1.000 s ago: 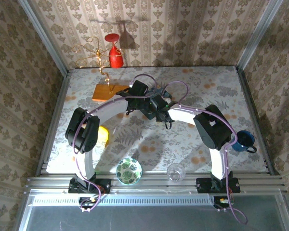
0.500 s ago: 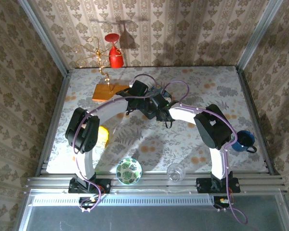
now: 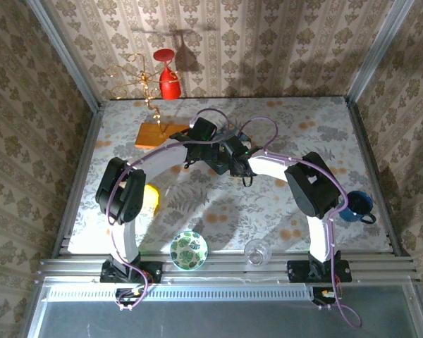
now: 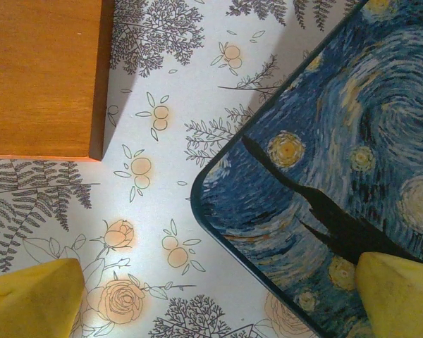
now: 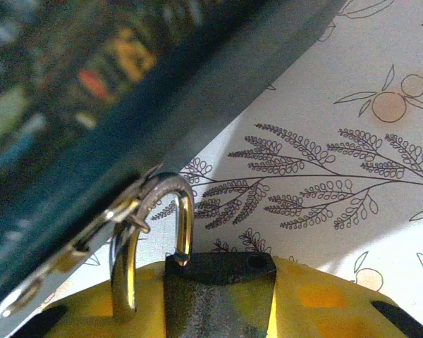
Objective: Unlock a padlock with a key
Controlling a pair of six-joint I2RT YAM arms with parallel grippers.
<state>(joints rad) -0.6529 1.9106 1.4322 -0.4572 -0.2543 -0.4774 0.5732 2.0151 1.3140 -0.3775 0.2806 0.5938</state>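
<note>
- A table (image 3: 324, 134) covered in a flower-printed cloth is seen from above, walled in on three sides by patterned paper.
- The left arm (image 3: 123, 193) and the right arm (image 3: 311, 186) are bent inwards, and their wrists are brought close together over the middle of the table.
- A blue painted tin (image 4: 352, 141) is laid flat on the cloth. A wooden board (image 4: 39, 70) lies near its corner, apart from it.
- A patterned bowl (image 3: 189, 249), a clear glass (image 3: 255, 251) and a blue mug (image 3: 356, 205) are placed along the near and right edges, well apart from the tin.
- The left gripper (image 4: 215, 299) is held wide apart above the tin's corner with nothing between its jaws. One of its yellow fingertips (image 4: 28, 299) is over the cloth and the other is over the tin's lid.
- The right gripper (image 5: 218, 310) is pressed in low beside the tin's side wall. Its yellow pads are set against both sides of the padlock's dark body, so the padlock (image 5: 218, 278) appears to be clasped.
- The padlock is hung at the tin's edge, and its silvery shackle (image 5: 173, 204) is passed through a small metal hasp (image 5: 127, 208) on the tin.
- It cannot be told whether the shackle's free leg is seated in the body.
</note>
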